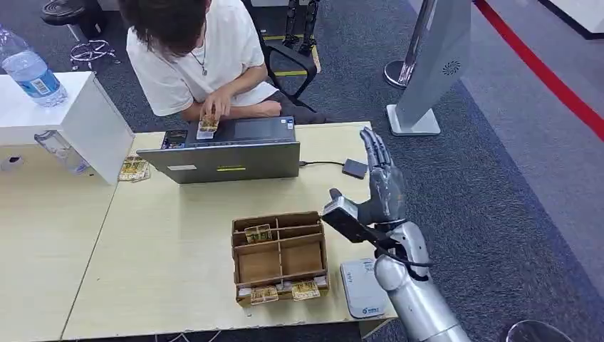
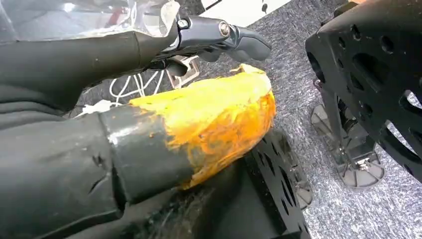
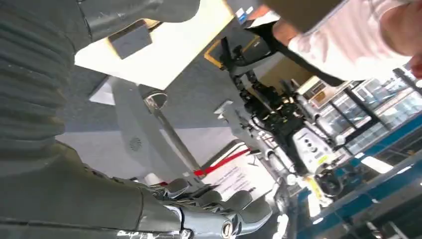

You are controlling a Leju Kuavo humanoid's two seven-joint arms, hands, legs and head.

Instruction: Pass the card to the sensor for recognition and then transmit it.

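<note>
Silver right robot hand (image 1: 381,178) raised empty, fingers extended, above the table (image 1: 164,256)

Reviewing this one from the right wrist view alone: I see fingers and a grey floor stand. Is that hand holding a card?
Observer: No. From the head view the right hand is raised over the table, fingers straight, nothing in it.
Operator: Where are they kept?
Observer: Cards sit in the cardboard box on the table.
Operator: What's beside it?
Observer: A flat white sensor pad lies to the box's right, by the forearm.
</note>
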